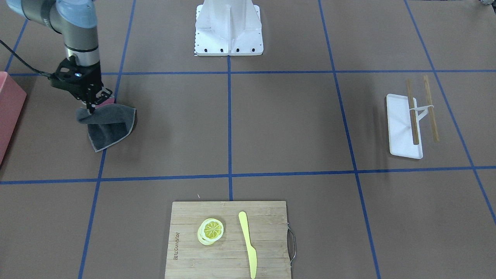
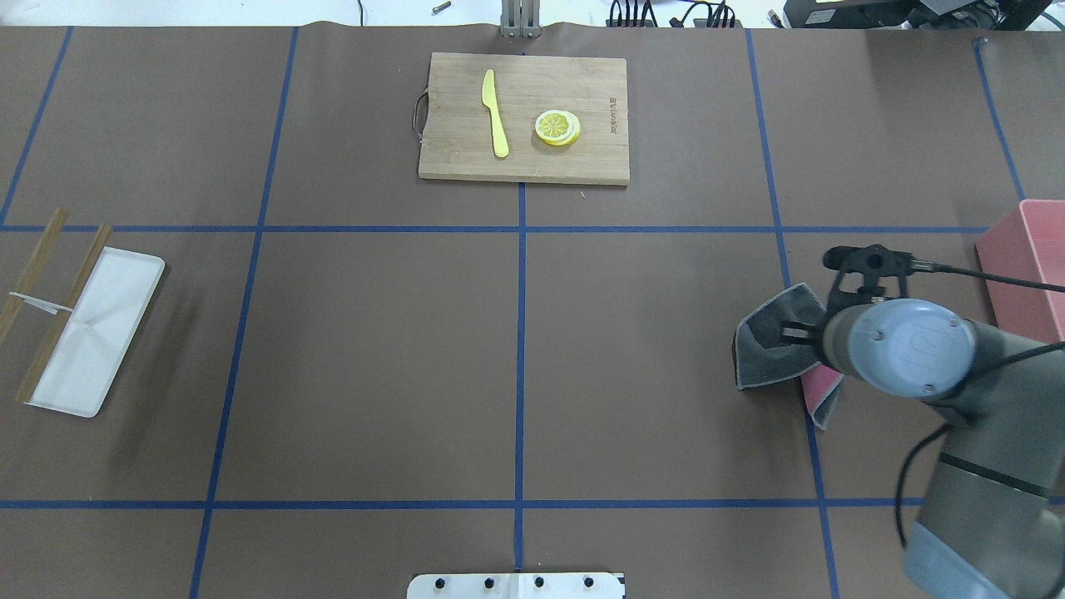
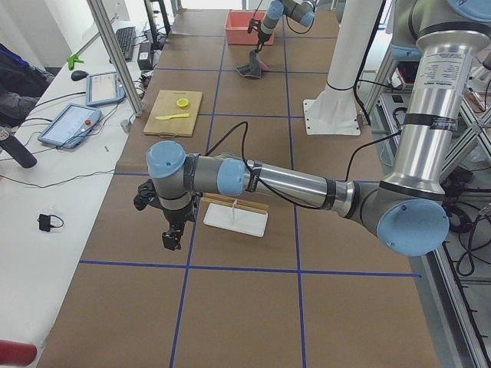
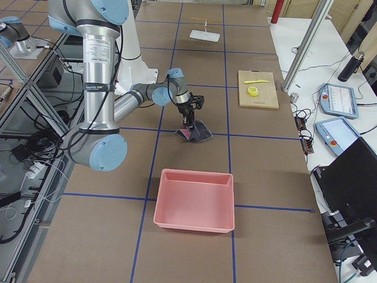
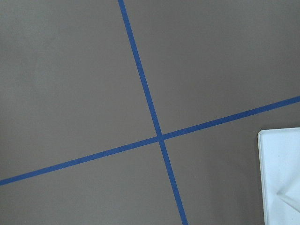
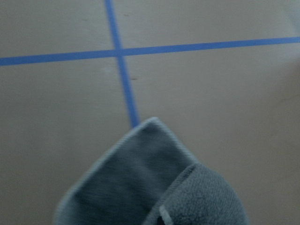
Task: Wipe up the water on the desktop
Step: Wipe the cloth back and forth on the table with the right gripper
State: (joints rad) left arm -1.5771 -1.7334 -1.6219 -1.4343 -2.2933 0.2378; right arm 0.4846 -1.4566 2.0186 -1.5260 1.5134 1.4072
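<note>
Two fingers of my right gripper are pinched on a fold of the grey cloth. They hold its top up while the lower part drapes onto the desktop, toward my right-hand end and about midway between the near and far edges. A pink patch shows at the cloth's edge, touching it; what it is I cannot tell. My left gripper hangs above the desktop near the left-hand end, just beside the white tray. Whether its fingers are spread or pressed together I cannot tell.
</note>
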